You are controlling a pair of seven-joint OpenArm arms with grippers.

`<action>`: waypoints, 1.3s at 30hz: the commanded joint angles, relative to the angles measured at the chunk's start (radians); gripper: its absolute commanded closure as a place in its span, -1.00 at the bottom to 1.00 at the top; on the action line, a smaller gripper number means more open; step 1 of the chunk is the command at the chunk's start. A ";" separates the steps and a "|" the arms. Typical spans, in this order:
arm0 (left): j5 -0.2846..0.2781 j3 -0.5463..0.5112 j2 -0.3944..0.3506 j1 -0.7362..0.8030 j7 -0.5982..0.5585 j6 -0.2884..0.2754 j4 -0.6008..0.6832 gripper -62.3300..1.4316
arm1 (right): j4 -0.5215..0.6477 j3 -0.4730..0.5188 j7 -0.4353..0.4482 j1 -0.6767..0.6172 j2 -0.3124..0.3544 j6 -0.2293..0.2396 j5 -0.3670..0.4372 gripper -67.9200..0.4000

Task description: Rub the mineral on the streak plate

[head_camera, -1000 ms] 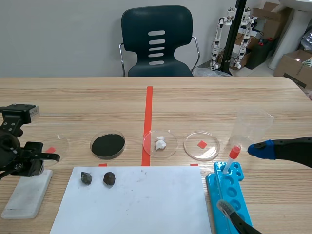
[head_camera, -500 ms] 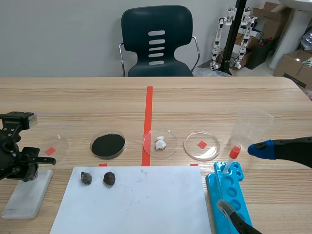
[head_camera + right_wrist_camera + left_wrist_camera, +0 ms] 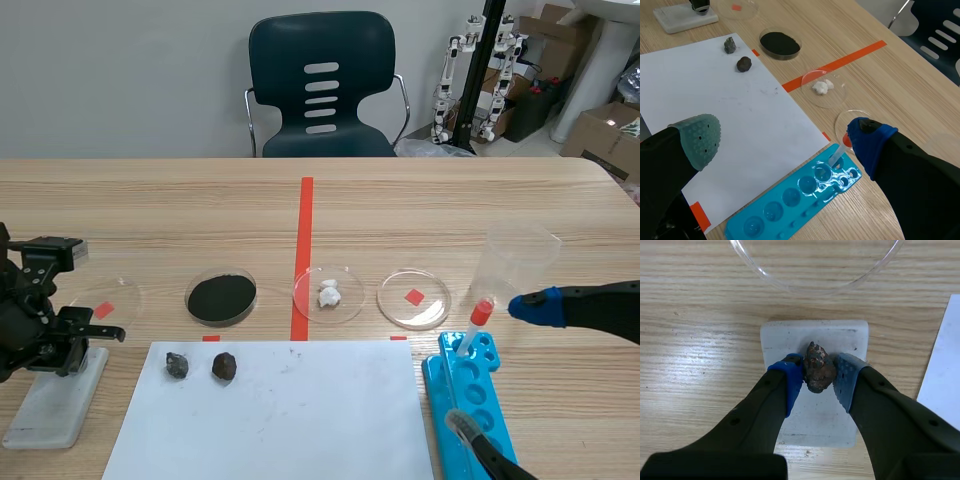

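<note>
Rust-brown mineral [image 3: 816, 371] pinched in left jaws over white streak plate [image 3: 815, 420], its edges bare; right jaws wide apart, empty.

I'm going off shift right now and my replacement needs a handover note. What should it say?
Left hand: shut on the mineral, over the streak plate; can't tell if they touch.
Right hand: open, empty, above the tray.
Done: mineral picked up and brought to the plate.
Left: rub it across the plate; no clear streak shows.
</note>
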 commanded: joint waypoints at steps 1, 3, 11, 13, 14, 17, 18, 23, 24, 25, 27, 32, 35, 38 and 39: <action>0.000 -0.005 0.004 -0.008 -0.002 0.000 0.011 0.64 | 0.005 0.001 0.011 0.001 0.000 0.000 0.011 -0.56; 0.000 -0.005 0.005 -0.008 -0.002 0.000 0.011 0.64 | 0.005 0.001 0.011 0.001 0.000 0.000 0.011 -0.56; -0.018 -0.005 0.005 -0.008 -0.003 0.000 0.011 0.64 | 0.005 0.001 0.011 0.001 0.000 0.000 0.011 -0.56; -0.037 -0.005 0.005 -0.007 -0.002 0.000 0.011 0.64 | 0.005 0.001 0.011 0.001 0.000 0.000 0.011 -0.56; -0.050 -0.005 0.005 -0.005 -0.002 -0.001 0.011 0.64 | 0.005 0.001 0.011 0.001 0.000 0.000 0.011 -0.56; -0.098 -0.005 0.005 -0.005 -0.001 -0.014 0.011 0.64 | 0.005 0.001 0.011 0.001 0.000 0.000 0.011 -0.56; -0.114 -0.005 0.005 -0.005 -0.001 -0.019 0.011 0.64 | 0.005 0.001 0.011 0.001 0.000 0.000 0.011 -0.56; -0.150 -0.005 0.005 -0.005 -0.002 -0.031 0.011 0.64 | 0.005 0.001 0.011 0.001 0.000 0.000 0.011 -0.56; -0.148 -0.005 0.005 -0.005 -0.002 -0.031 0.011 0.64 | 0.005 0.001 0.011 0.001 0.000 0.000 0.011 -0.56; -0.148 -0.005 0.004 -0.005 -0.002 -0.031 0.011 0.64 | 0.005 0.001 0.011 0.001 0.000 0.000 0.011 -0.56; -0.122 -0.005 0.004 -0.005 -0.001 -0.030 0.011 0.64 | 0.005 0.001 0.011 0.001 0.000 0.000 0.011 -0.56; 0.001 -0.005 0.004 -0.005 0.019 0.010 0.011 0.64 | 0.005 0.001 0.011 0.001 0.000 0.000 0.011 -0.56; 0.074 -0.005 0.005 -0.005 0.040 0.031 0.011 0.64 | 0.005 0.001 0.011 0.001 0.000 0.000 0.011 -0.56; 0.129 -0.005 0.005 -0.005 0.058 0.045 0.011 0.64 | 0.005 0.001 0.011 0.001 0.000 0.000 0.011 -0.56; 0.134 -0.005 0.005 -0.005 0.059 0.045 0.011 0.64 | 0.005 0.001 0.011 0.001 0.000 0.000 0.011 -0.56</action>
